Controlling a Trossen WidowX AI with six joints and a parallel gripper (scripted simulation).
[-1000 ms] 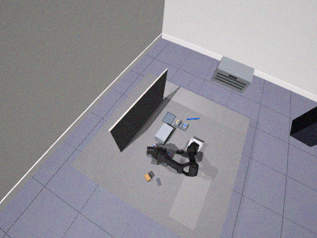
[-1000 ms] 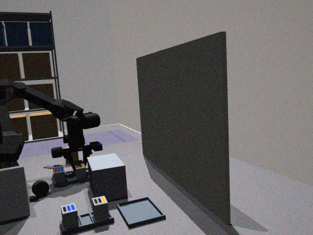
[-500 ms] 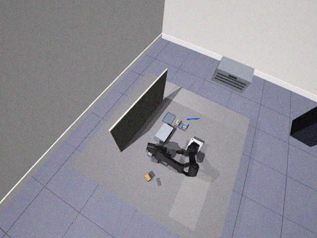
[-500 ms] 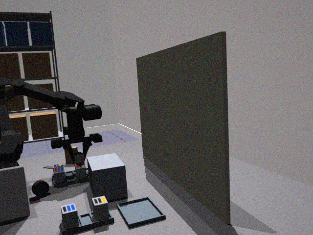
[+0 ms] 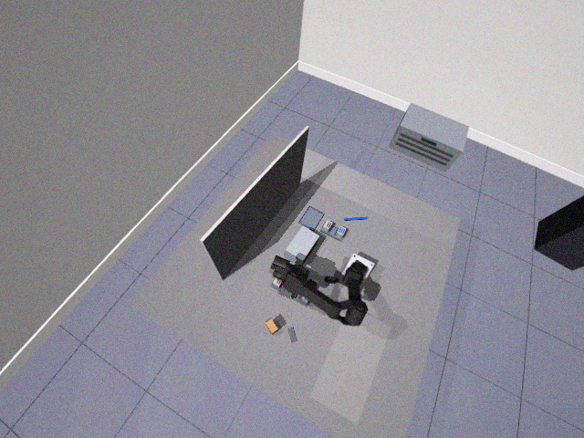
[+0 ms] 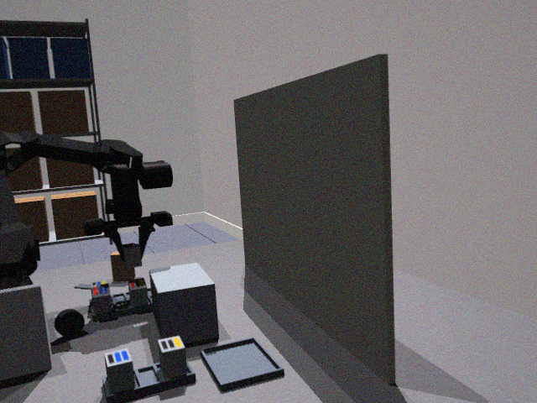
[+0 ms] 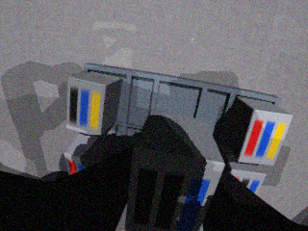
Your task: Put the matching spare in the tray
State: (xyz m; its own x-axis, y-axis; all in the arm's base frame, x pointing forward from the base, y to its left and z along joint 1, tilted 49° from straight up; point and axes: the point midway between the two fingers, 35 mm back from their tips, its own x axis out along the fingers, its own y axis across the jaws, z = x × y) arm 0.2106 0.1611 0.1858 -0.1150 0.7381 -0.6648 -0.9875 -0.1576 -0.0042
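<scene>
You have the gripper [image 6: 128, 249] closed on a spare block [image 7: 164, 195], its fingers [image 6: 113, 239] pinched on the block's 2 sides and lifted clear of the rack [image 7: 183, 90] it hangs above. In the wrist view that held spare shows dark bars with a blue one at the right edge of its face. Take the mounted unit [image 6: 184, 301], the large grey cube, as your landmark: the gripper and its spare hang above and beyond the cube's far left corner, over the far rack. In that rack, below the held block, you can see 1 spare with black, blue and yellow bars [image 7: 85, 106] at one end and 1 with red, blue and yellow bars [image 7: 265, 138] at the other. The tray [image 6: 241, 363] lies on the surface just in front of the cube, toward the tall dark panel [image 6: 318, 208]. Left of the tray, also in front of the cube, a second rack [image 6: 149, 378] carries 2 more spares, 1 ending in yellow [image 6: 171, 349] and 1 with 2 blue bars [image 6: 118, 363]. The cube's back face is not visible to you in any view.
</scene>
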